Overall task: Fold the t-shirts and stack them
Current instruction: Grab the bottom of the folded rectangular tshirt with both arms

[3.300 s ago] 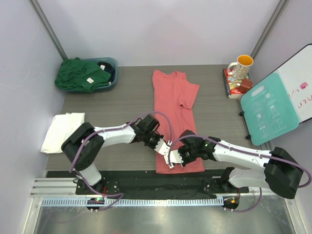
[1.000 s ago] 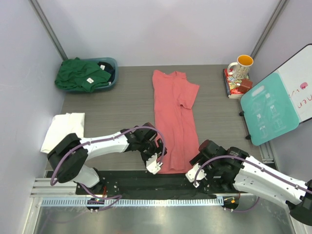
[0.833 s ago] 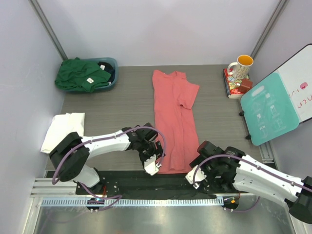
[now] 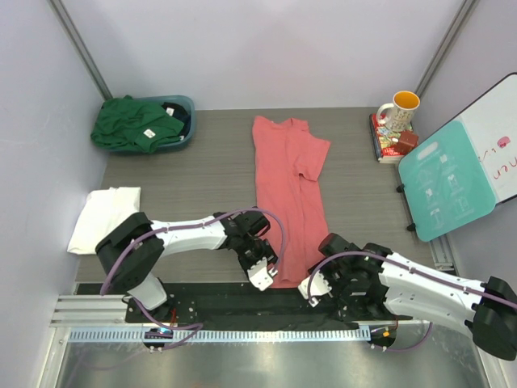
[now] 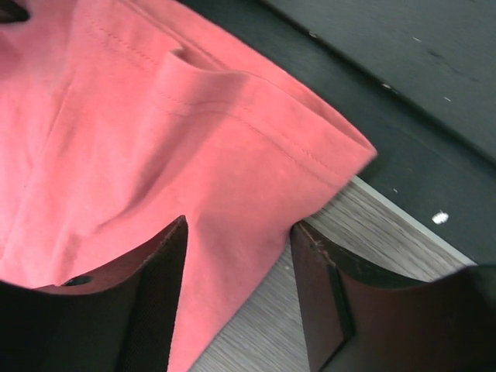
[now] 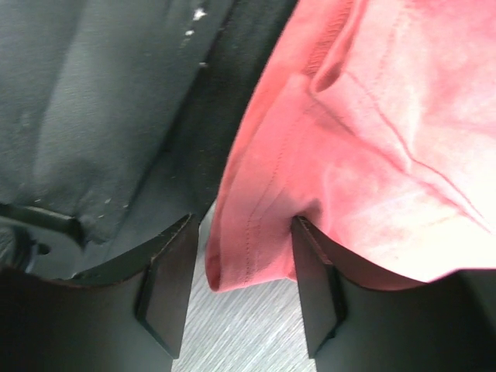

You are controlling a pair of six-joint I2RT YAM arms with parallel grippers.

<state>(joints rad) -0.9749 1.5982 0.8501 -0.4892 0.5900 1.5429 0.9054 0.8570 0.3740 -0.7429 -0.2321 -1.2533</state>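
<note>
coral-red t-shirt (image 4: 289,186) x1 | white t-shirt (image 4: 101,217) x1 | green t-shirt (image 4: 129,125) x1 | left gripper (image 4: 263,276), right gripper (image 4: 308,288): jaws astride coral hem, grip unclear

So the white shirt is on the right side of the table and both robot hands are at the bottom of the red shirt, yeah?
Not quite. The top view shows the white shirt on the left side of the table. The rest is right: the left gripper and right gripper are both at the bottom edge of the red shirt.
</note>
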